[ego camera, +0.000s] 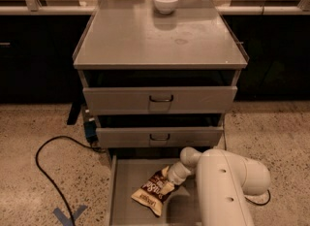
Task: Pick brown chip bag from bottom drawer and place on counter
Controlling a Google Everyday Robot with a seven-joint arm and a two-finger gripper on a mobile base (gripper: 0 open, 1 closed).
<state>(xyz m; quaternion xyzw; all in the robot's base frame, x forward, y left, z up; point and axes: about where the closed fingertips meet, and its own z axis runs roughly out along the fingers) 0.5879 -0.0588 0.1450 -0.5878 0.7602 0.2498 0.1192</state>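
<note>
Gripper sits low in the open bottom drawer, touching the upper end of the brown chip bag lying slantwise on its floor, evidently positioned to lift it to the counter above; grip state cannot be told.

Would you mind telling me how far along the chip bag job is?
Done: the drawer is open. In hand: the gripper is at the bag, which lies on the drawer floor. Left: lifting it out and setting it on the counter.
</note>
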